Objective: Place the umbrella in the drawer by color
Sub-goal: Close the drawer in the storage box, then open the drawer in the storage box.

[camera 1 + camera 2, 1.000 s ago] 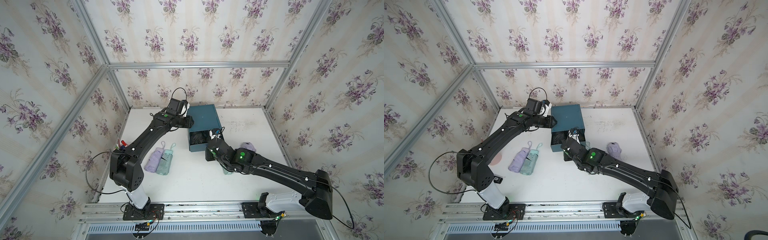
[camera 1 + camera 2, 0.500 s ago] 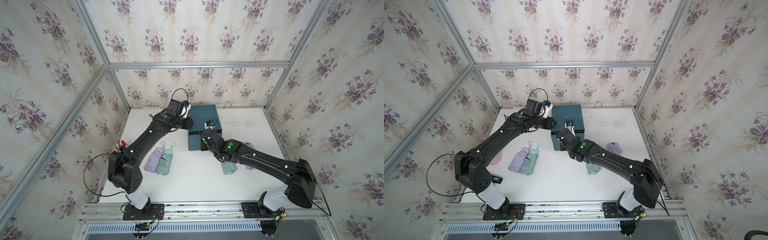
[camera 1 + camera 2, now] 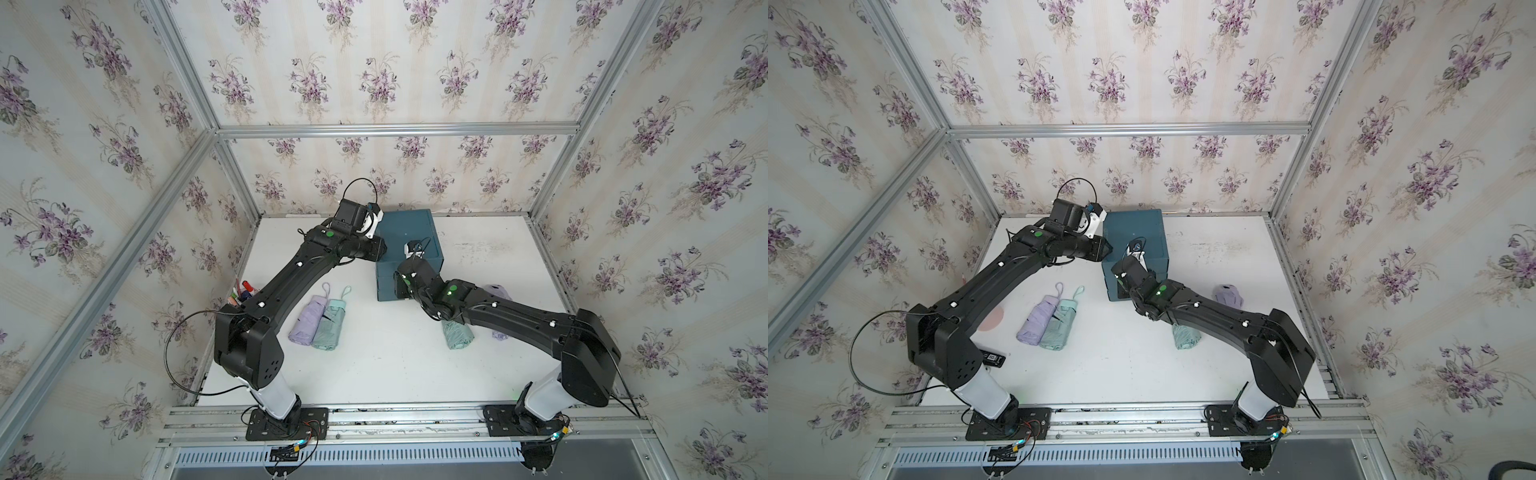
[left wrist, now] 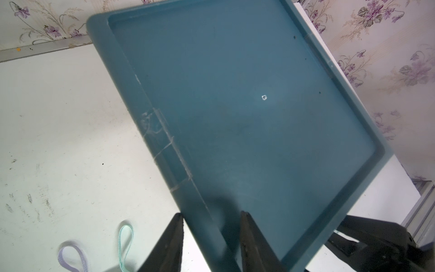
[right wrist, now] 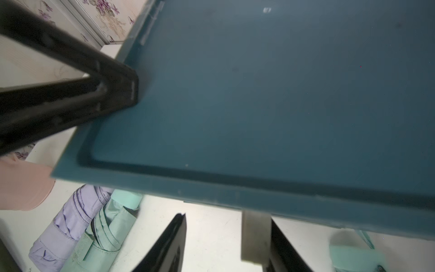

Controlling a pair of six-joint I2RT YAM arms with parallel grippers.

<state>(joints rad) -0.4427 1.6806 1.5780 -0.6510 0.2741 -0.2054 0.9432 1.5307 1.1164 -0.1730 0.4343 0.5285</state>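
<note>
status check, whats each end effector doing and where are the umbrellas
Left end effector straddles the drawer unit's top edge, empty. Right end effector open, empty, above its front. Four umbrellas on table; mint one under right arm.

The white counter is carrying a teal drawer cabinet at its back, a lilac umbrella touching a mint umbrella, another mint umbrella and another lilac umbrella near the right edge.
</note>
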